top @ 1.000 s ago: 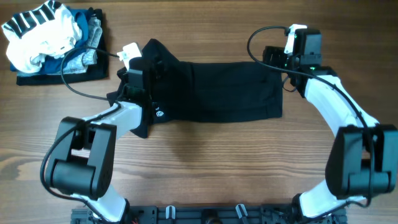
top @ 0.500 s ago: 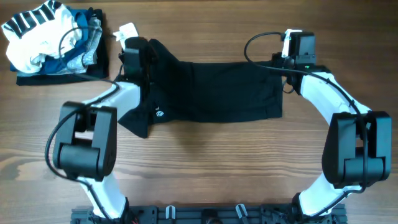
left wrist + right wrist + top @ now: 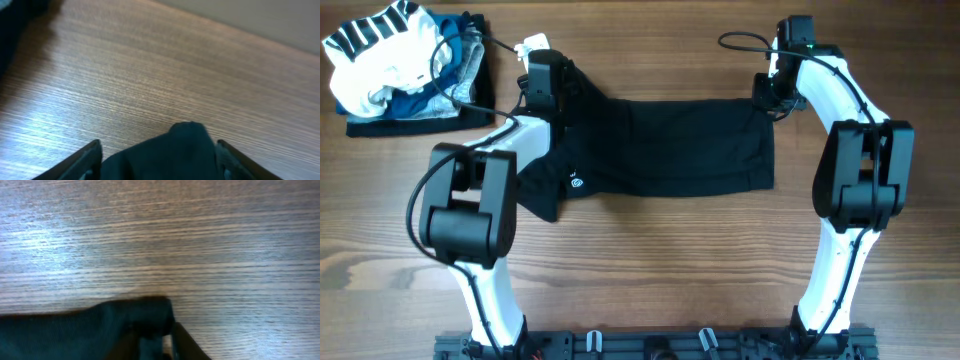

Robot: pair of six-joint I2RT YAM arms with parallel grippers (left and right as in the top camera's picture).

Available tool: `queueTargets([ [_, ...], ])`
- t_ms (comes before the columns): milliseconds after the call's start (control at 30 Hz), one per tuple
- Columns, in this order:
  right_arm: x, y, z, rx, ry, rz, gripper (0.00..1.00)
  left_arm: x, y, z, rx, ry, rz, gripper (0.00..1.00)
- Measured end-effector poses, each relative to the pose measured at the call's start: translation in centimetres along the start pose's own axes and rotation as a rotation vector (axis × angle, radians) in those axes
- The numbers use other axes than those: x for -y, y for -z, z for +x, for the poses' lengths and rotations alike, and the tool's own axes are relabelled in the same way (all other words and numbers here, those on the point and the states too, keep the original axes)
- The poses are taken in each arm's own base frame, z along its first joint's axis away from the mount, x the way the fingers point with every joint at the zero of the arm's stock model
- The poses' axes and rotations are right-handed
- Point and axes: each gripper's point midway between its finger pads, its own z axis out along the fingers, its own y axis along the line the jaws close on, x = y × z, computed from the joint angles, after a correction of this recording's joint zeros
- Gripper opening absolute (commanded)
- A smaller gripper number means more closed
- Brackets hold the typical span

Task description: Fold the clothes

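One black garment [image 3: 670, 145] lies flat on the table [image 3: 650, 260], far-centre, long axis left-right. Its left end is bunched, with a flap pointing toward the near edge. Two grippers, one at each far corner. Left gripper [image 3: 159, 150]: fingers [image 3: 92, 154] wide apart, fabric lump filling the gap, can't tell if clamped. Right gripper [image 3: 152, 339]: nearly closed, pinching the right corner. One mixed stack [image 3: 405, 65] far left, apart.

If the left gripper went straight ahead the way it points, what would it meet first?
Past the black garment between the left gripper's fingers, only bare table shows; the way looks free, depth unclear.
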Motion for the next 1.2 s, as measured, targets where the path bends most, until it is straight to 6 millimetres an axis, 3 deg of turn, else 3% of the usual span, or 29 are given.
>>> queueTargets([
  [100,-0.2,-0.2,0.3,-0.014,-0.007,-0.01,0.51,0.0,-2.4,1.3,-0.035,-0.007,-0.012,0.81],
  [167,-0.2,-0.2,0.4,-0.02,-0.008,-0.014,0.51,0.1,-3.4,1.8,-0.067,-0.015,-0.019,0.81],
  [233,-0.2,-0.2,0.4,-0.02,-0.007,-0.014,0.56,0.9,-4.4,0.8,-0.064,-0.015,-0.009,0.8],
  [267,-0.3,-0.2,0.5,-0.021,-0.008,-0.018,0.55,1.4,-4.5,-0.2,-0.046,-0.011,0.002,0.79],
  [333,-0.3,-0.2,0.5,-0.024,-0.008,-0.02,0.36,2.2,-4.4,-2.2,-0.008,-0.002,0.018,0.71],
  [367,-0.3,-0.2,0.5,-0.024,-0.011,-0.021,0.33,2.5,-4.4,-2.9,0.006,-0.001,0.024,0.68],
  [467,-0.5,-0.2,0.6,-0.028,-0.011,-0.027,0.45,2.6,-4.4,-2.9,0.0,-0.003,0.025,0.77],
  [567,-0.5,-0.2,0.6,-0.028,-0.003,-0.027,0.41,2.7,-4.4,-3.0,0.004,-0.002,0.031,0.72],
  [600,-0.5,-0.2,0.6,-0.028,-0.002,-0.027,0.4,2.7,-4.4,-3.1,0.008,0.0,0.033,0.79],
  [633,-0.5,-0.2,0.6,-0.028,0.0,-0.027,0.4,2.8,-4.4,-3.1,0.007,-0.001,0.035,1.0],
  [733,-0.5,-0.2,0.6,-0.026,0.012,-0.029,0.39,3.0,-4.2,-3.5,-0.026,-0.001,0.026,1.0],
  [767,-0.6,-0.2,0.5,-0.023,0.017,-0.032,0.45,3.1,-4.0,-4.0,-0.045,-0.005,0.018,1.0],
  [800,-0.6,-0.2,0.3,-0.014,0.024,-0.034,0.48,3.6,-3.7,-5.2,-0.045,-0.005,0.019,1.0],
  [933,-0.9,-0.4,-1.0,0.036,0.056,-0.036,0.48,8.8,-0.2,-17.6,0.207,0.05,0.176,0.99],
  [967,-0.8,-0.3,-1.2,0.041,0.063,-0.029,0.48,9.6,0.8,-19.5,0.247,0.053,0.21,0.98],
  [1000,-0.8,0.1,-1.8,0.053,0.073,-0.026,0.55,10.5,1.8,-21.2,0.276,0.046,0.245,1.0],
  [1067,-0.6,1.4,-3.3,0.081,0.091,-0.007,0.69,11.6,3.0,-22.8,0.298,0.013,0.28,1.0],
  [1133,-0.5,4.2,-6.6,0.168,0.106,0.015,0.74,12.6,3.6,-23.7,0.307,-0.036,0.304,1.0],
  [1200,-0.7,7.4,-9.4,0.25,0.111,0.019,0.72,13.3,3.3,-23.7,0.298,-0.079,0.318,1.0],
])
